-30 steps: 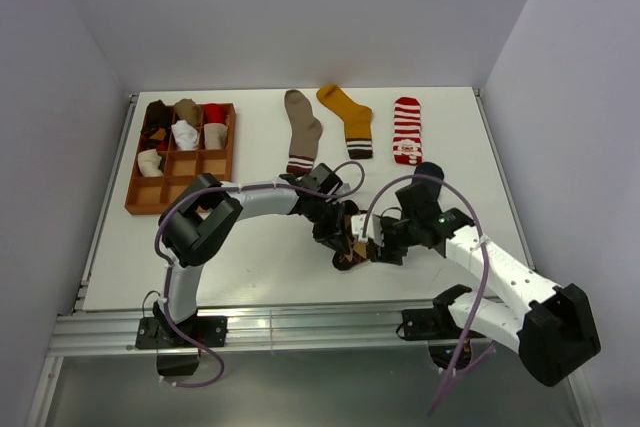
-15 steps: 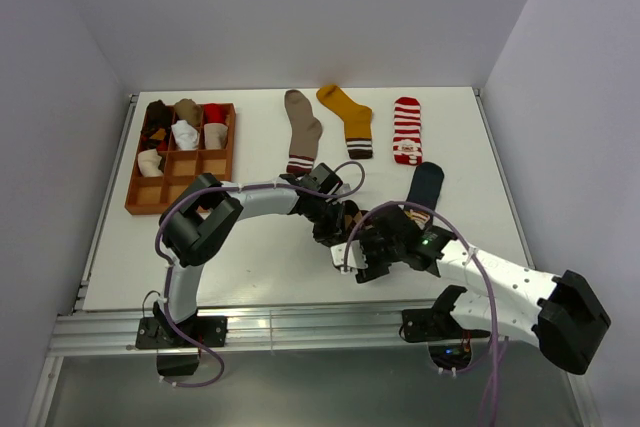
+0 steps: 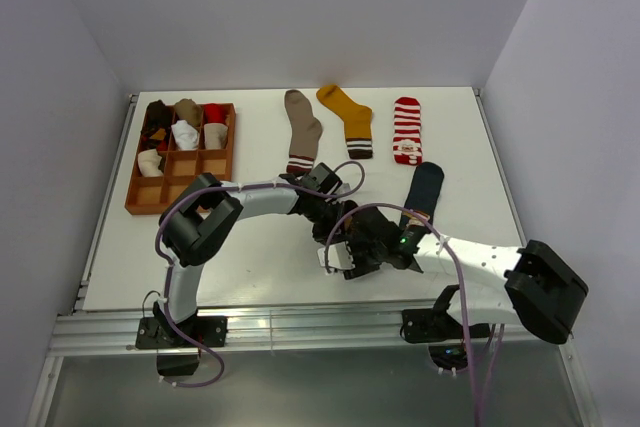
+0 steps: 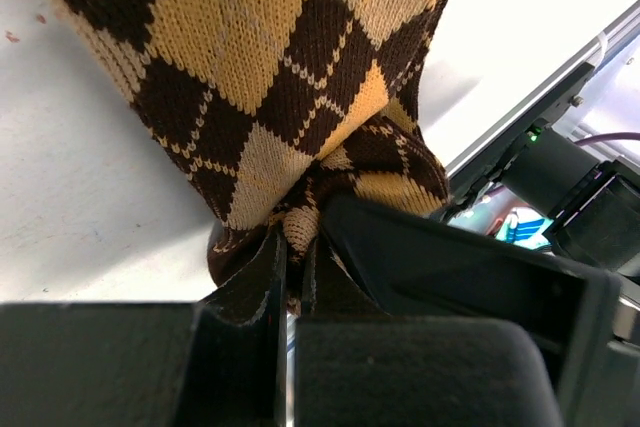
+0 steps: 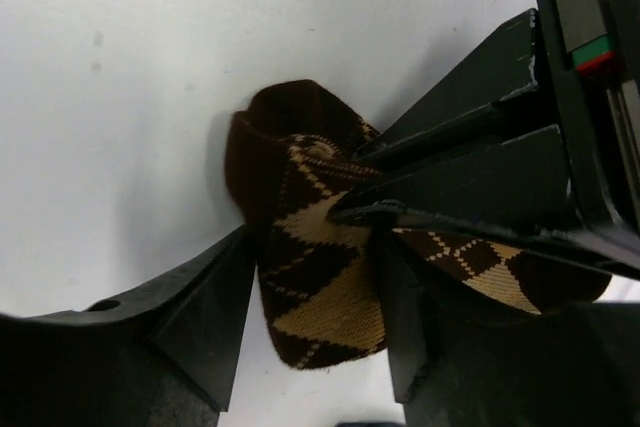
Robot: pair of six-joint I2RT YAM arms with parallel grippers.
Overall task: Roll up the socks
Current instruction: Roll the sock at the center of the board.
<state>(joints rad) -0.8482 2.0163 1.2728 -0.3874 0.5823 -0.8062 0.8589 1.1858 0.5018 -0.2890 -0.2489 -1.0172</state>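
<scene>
While the left fingers (image 4: 262,277) pinch the argyle sock (image 5: 320,287) tight and the right fingers (image 5: 215,322) stand spread around its unfinished roll, rolls (image 3: 185,134) partly fill the tray (image 3: 133,192) and four socks (image 3: 300,127) beyond the fingers lie flat, probably leaving about half undone.

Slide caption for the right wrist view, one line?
Right gripper, open, straddles the brown argyle sock while the left gripper pinches its fabric.

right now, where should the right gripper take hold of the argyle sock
Probably the bunched middle of the argyle sock, across its width, from the side opposite the left gripper, which is shut on one fold. The right gripper straddles that lump, jaws apart.
</scene>
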